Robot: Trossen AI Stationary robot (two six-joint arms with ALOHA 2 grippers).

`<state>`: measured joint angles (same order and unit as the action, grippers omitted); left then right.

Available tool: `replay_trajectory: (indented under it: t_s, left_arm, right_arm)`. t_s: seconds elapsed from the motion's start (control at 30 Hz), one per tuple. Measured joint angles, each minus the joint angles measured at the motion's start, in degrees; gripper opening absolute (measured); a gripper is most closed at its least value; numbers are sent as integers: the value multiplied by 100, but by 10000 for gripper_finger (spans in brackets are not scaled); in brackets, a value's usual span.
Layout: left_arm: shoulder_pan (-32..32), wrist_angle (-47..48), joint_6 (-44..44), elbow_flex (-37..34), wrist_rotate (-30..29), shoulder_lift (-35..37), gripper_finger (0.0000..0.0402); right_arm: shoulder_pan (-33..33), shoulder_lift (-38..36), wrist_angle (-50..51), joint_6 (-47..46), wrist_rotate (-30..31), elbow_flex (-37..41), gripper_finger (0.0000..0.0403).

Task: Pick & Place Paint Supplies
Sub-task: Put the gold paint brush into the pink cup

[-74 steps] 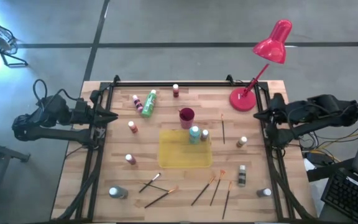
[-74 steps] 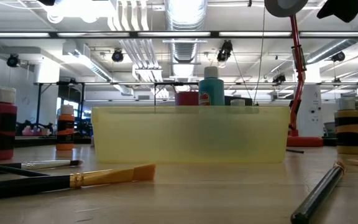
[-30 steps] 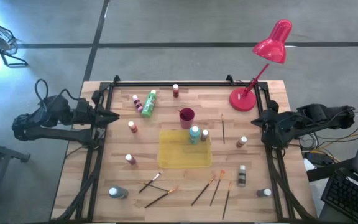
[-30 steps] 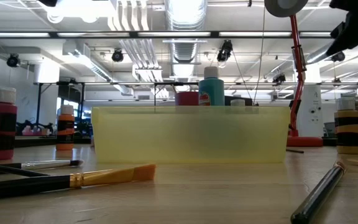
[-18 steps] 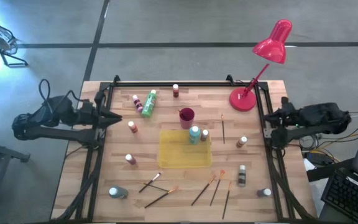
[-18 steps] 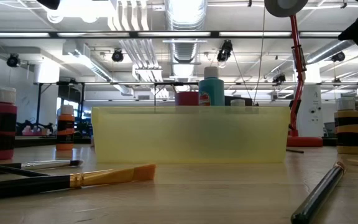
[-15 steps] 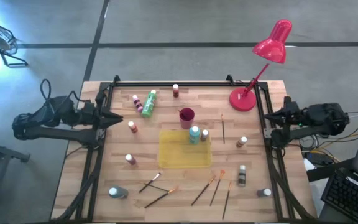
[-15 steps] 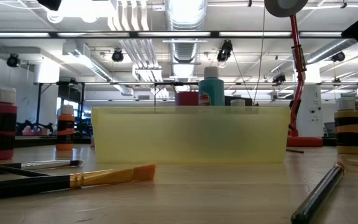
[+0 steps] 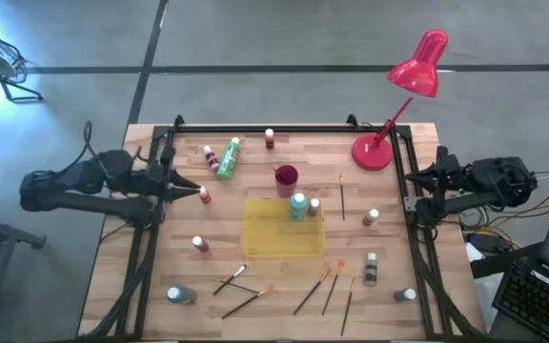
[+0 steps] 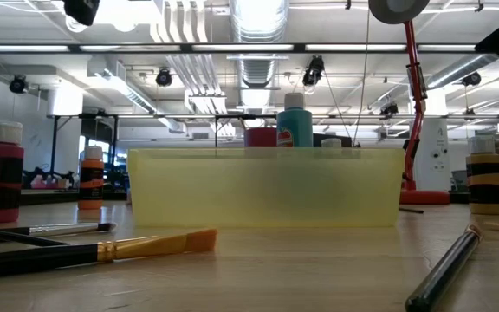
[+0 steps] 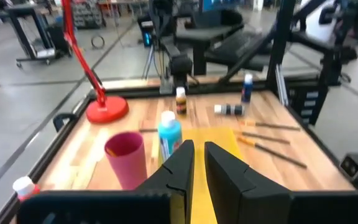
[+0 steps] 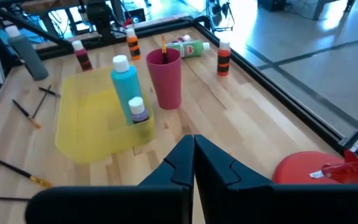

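Two idle grippers: left gripper (image 9: 196, 190) fingers slightly apart, right gripper (image 9: 412, 181) pressed together, both empty

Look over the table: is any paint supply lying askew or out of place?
Yes. The green paint bottle lies on its side near the table's far edge, as does the pink bottle beside it. A black-banded bottle near the scattered brushes also lies flat. Nothing looks spilled.

Relative to the yellow tray (image 9: 265, 238): two paint bottles (image 9: 298, 206) stand inside it, nine more lie or stand around it on the tabletop (image 9: 160, 267). Seven brushes (image 9: 248, 303) lie scattered beyond its edges. One magenta cup (image 9: 286, 178) and one red lamp (image 9: 374, 151) stand beyond it.
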<state>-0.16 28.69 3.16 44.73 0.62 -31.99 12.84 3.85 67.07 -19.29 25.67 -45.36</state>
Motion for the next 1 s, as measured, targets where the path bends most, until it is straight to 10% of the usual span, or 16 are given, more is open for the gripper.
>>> replay_trajectory:
  t_s: [1.0]
  left_arm:
    - [-1758, 3577, -1328, 2268, -818, -2973, 46]
  right_arm:
    - [0, 71, -5, -2, -14, 2, 8]
